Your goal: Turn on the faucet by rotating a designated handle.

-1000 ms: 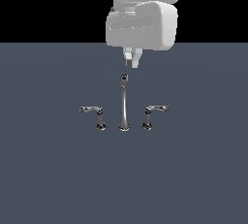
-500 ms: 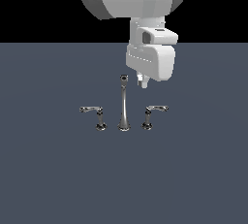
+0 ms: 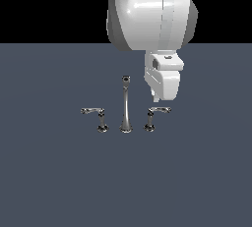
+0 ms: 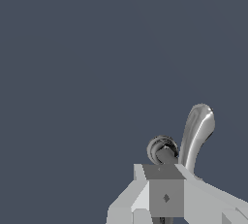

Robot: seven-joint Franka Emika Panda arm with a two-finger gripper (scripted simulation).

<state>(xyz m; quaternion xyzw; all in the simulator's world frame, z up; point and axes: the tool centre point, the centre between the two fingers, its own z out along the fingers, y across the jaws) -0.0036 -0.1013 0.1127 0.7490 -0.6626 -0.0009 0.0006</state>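
Hovering white glossy hand [image 3: 158,99] over chrome handle [image 3: 156,113], finger spread cannot be told | faucet [image 3: 126,106] slender, tapering | counter [image 3: 59,182] matte slate-grey

Tool [image 3: 160,101] fingertips showing just below its white body, the handle [image 4: 196,133] base partly covered in the wrist view.

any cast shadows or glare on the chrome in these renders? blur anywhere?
Exterior view: flat lighting, no cast shadows on the floor; the faucet is small with faint highlights. Wrist view: sharp, with a bright highlight along the handle; the gripper partly blocks its base.
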